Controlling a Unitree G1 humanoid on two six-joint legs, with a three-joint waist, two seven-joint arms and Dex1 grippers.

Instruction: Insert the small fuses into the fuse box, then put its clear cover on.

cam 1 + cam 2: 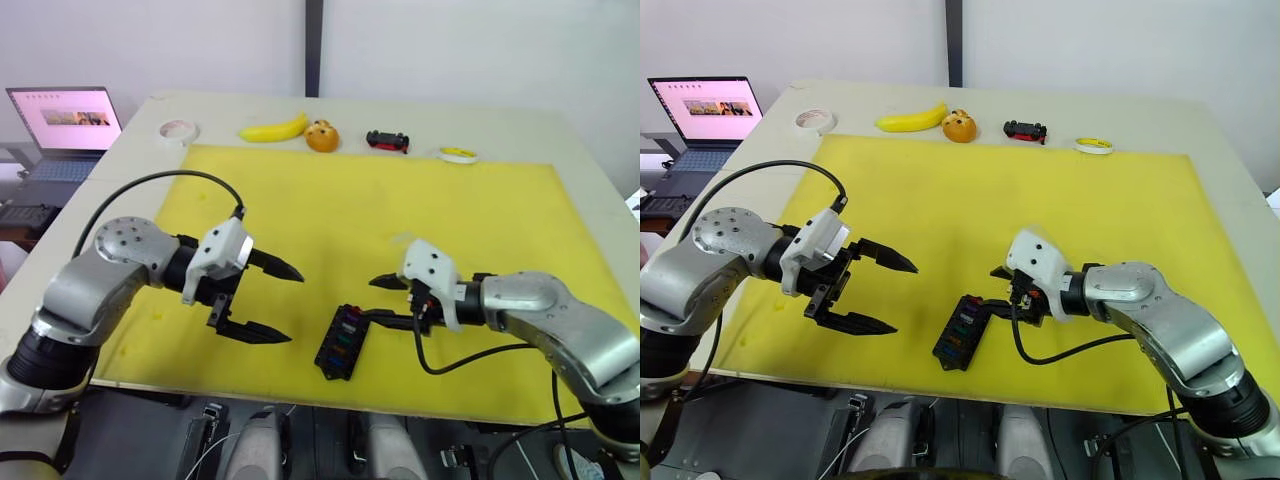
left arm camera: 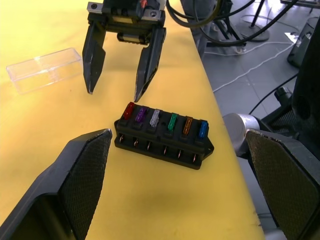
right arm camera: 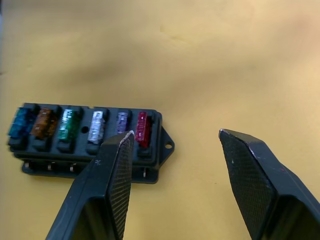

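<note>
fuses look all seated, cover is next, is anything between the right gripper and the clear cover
Nothing visible. The clear cover lies flat on the yellow mat just beside the open right gripper, with bare mat between them. The fuse box sits off to its other side.

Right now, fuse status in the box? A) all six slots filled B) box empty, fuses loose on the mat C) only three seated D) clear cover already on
A: the fuse box holds one row of six small fuses, red, purple, grey, green, amber and blue, while the clear cover lies apart on the yellow mat, beyond the open right gripper.
</note>
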